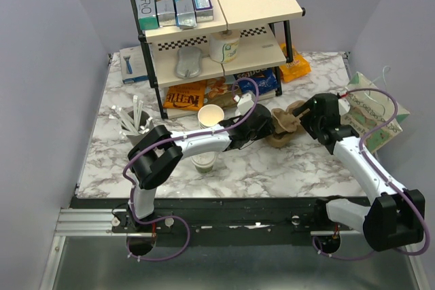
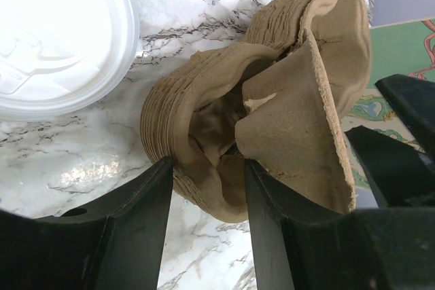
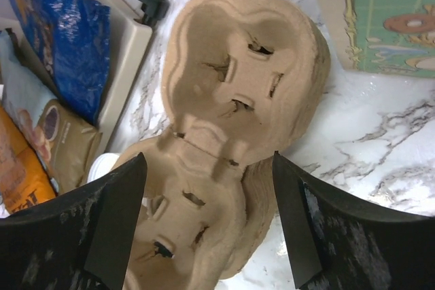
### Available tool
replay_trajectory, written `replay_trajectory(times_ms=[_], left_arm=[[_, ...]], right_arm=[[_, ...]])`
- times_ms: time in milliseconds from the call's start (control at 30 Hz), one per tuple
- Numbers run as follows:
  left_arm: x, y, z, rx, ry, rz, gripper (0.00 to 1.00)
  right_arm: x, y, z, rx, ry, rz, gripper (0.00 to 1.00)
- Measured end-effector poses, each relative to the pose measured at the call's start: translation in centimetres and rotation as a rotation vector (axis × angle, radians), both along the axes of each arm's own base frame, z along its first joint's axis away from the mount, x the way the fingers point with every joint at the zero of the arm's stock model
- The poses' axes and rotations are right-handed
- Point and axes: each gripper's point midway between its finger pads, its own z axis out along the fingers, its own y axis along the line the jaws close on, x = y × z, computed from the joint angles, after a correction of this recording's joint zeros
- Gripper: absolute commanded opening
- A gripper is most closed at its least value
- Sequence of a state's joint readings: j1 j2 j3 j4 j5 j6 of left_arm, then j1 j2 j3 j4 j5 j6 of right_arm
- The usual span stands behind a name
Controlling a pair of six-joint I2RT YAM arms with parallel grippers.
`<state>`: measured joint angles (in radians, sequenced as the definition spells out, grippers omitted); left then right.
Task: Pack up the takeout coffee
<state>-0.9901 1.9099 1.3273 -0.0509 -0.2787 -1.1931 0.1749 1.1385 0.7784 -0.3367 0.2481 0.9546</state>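
Takeout coffee unpacked; my left gripper pins the cup carrier, right gripper gapes over it, must pinch next.

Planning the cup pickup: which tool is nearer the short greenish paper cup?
Left. Left tool is right of the cup, on the carrier edge; right tool lies beyond the carrier.

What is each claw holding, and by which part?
The left claw pinches the brown moulded cardboard cup carrier by one pocket's rim. The right claw hangs open over it, holding nothing.
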Motion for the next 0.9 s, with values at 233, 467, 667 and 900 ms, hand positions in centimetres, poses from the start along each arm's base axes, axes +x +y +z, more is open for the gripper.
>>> replay_trajectory(times_ms=[233, 467, 667, 900], left_arm=[[0.0, 0.0, 0.0, -0.001, 0.0, 0.0, 0.54], [0.0, 0.0, 0.0, 0.0, -0.001, 0.0, 0.54], [0.0, 0.0, 0.0, -0.001, -0.001, 0.0, 0.54], [0.0, 0.0, 0.0, -0.001, -0.001, 0.0, 0.54]], right_arm=[[-0.8, -0.1, -1.9, 0.01, 0.042, -0.016, 0.8], [-0.1, -0.6, -1.3, 0.002, 0.005, -0.047, 0.8], [0.4, -0.8, -1.3, -0.003, -0.01, -0.062, 0.8], [0.7, -0.7, -1.9, -0.001, 0.001, -0.068, 0.74]])
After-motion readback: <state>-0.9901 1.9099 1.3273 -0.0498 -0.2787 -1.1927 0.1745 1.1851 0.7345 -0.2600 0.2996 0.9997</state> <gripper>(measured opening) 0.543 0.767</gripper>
